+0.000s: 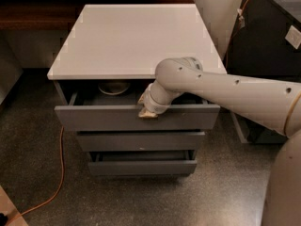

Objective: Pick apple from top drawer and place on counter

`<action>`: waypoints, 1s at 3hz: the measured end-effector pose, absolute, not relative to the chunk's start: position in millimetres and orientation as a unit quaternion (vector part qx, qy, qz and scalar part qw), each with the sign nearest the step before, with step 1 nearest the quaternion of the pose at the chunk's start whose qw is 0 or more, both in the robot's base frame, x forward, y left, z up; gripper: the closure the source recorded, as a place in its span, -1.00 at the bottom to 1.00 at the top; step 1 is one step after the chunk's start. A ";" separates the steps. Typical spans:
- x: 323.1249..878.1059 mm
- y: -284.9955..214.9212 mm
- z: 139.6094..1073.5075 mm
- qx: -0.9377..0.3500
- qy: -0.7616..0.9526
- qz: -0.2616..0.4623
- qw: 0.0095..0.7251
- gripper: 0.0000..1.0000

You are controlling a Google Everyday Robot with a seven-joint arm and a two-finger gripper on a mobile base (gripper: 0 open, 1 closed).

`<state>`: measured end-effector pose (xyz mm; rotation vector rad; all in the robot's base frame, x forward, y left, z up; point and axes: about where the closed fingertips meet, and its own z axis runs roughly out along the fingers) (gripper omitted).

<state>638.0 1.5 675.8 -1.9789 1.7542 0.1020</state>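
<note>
The top drawer (94, 119) of the grey cabinet stands partly open, with a dark inside. The apple is not in view; my arm and the counter's overhang hide much of the drawer's inside. My gripper (147, 111) is at the top edge of the drawer front, near its middle, with my white arm reaching in from the right. The white counter (131, 36) above it is bare.
A beige bowl (114, 86) sits at the back of the top drawer, left of my gripper. Two shallower drawers (141, 140) lie below it. An orange cable (59, 173) runs across the floor at the left. A dark cabinet (268, 32) stands at the right.
</note>
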 end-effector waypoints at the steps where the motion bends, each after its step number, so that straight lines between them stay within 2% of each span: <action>1: 616.6 1.0 684.0 -0.715 0.649 0.051 0.253 0.97; 2: 575.3 5.9 691.4 -0.695 0.666 0.081 0.258 1.00; 3: 575.3 5.9 691.4 -0.695 0.666 0.081 0.258 1.00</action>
